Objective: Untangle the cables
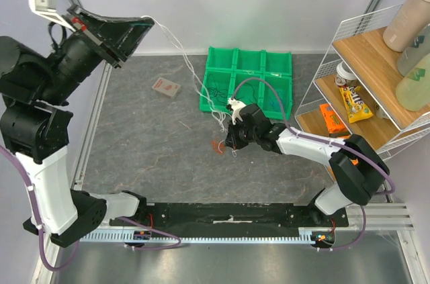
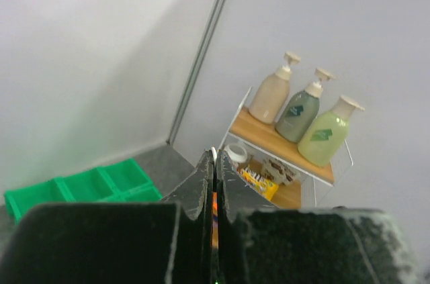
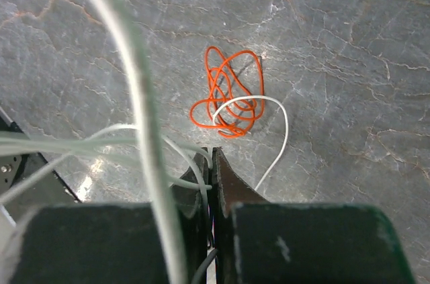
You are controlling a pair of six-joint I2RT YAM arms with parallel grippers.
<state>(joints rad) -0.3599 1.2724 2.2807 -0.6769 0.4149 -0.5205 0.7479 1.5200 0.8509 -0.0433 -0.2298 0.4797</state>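
We see the white cable (image 1: 181,49) stretched in a long slant. It runs from the left claw (image 1: 149,22), raised high at the far left, down to the right claw (image 1: 228,142), low over the table just in front of the green tray (image 1: 282,62). In its wrist view the left claw's jaws are pressed together with a thin white strand at their tip, so we take it to be gripping that cable. The right claw is also closed, and white strands run into its pinch. The orange cable (image 3: 228,92) lies coiled on the table just ahead of the right fingertips, and a white loop crosses its near edge. We judge the right arm far nearer to that knot, and any parting pull should follow the white slant.
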